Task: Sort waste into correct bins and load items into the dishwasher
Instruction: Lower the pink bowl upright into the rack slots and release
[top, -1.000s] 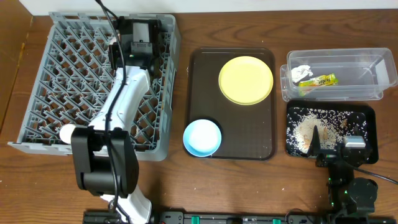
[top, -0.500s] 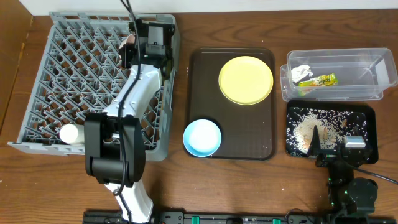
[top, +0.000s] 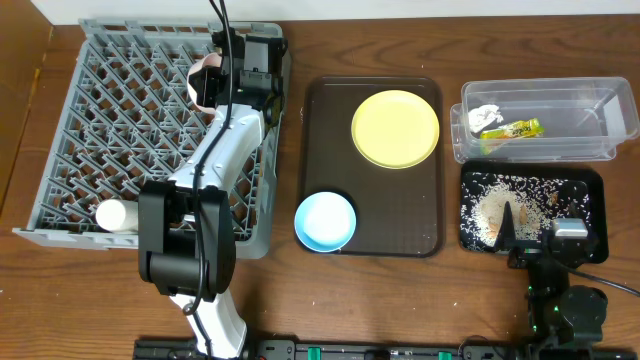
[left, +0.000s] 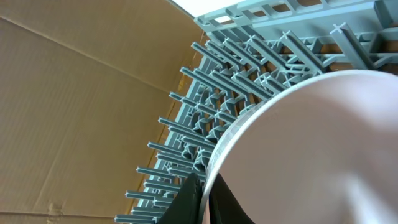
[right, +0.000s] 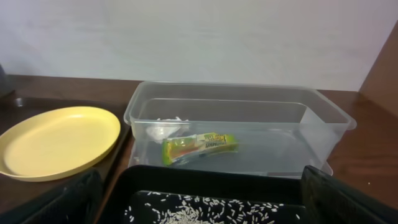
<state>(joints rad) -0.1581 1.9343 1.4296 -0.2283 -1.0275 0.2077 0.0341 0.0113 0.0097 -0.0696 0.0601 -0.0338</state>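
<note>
My left gripper (top: 213, 72) is shut on the rim of the white bowl (top: 203, 84). It holds the bowl tilted on edge over the far right part of the grey dish rack (top: 110, 120). In the left wrist view the fingers (left: 205, 190) pinch the bowl's rim (left: 311, 143) above the rack's pegs (left: 205, 93). A white cup (top: 110, 214) lies in the rack's near left corner. The yellow plate (top: 395, 128) and the blue bowl (top: 325, 221) sit on the brown tray (top: 420, 215). My right gripper (top: 548, 232) is open and empty over the black tray's near edge (right: 205, 180). Chopsticks are out of view.
The clear tub (top: 590, 115) at the far right holds the white tissue (top: 483, 116) and the green-and-orange wrapper (top: 512, 128); both also show in the right wrist view, where the wrapper (right: 199, 147) is clearest. The black tray (top: 590, 190) below it holds scattered rice (top: 510, 195).
My left arm has swung a little to the right and the wrist has turned. The white bowl now shows tilted at the rack's far right. The right arm has not moved.
</note>
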